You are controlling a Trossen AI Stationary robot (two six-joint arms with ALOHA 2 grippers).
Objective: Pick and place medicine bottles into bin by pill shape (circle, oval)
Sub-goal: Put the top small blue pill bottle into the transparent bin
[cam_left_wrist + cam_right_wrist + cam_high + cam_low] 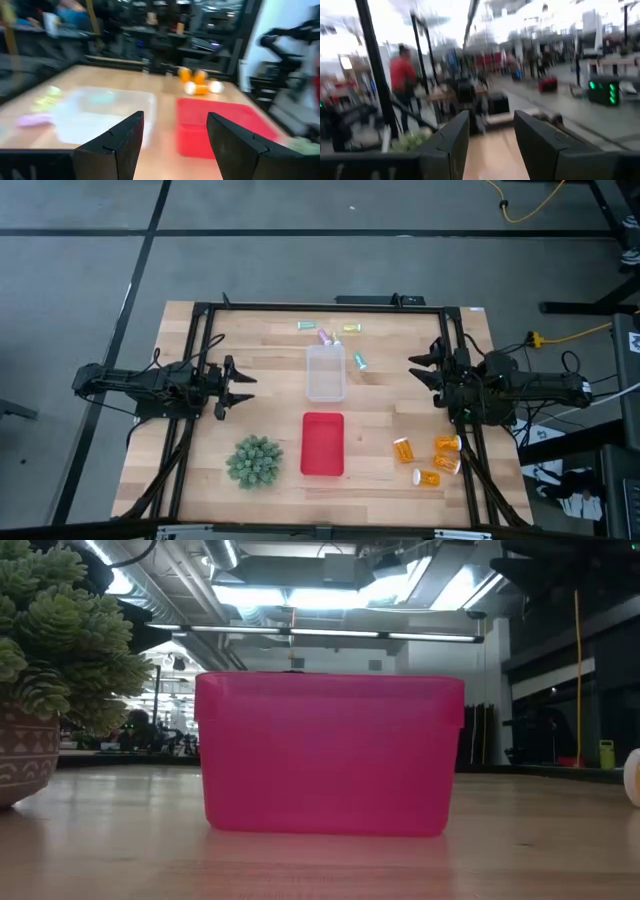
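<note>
Several small orange bottles with white caps (432, 459) lie on their sides at the table's near right; they also show in the left wrist view (199, 82). Tiny pastel vials (330, 335) lie at the far middle around a clear bin (325, 373). A red bin (322, 444) stands nearer; it fills the low view (330, 755). My left gripper (243, 388) is open and empty at the table's left side, above it. My right gripper (418, 370) is open and empty at the right side.
A green spiky plant in a pot (254, 461) stands at the near left and shows in the low view (55, 660). A black frame (320, 307) runs around the table. A person in red (401, 75) stands in the room beyond.
</note>
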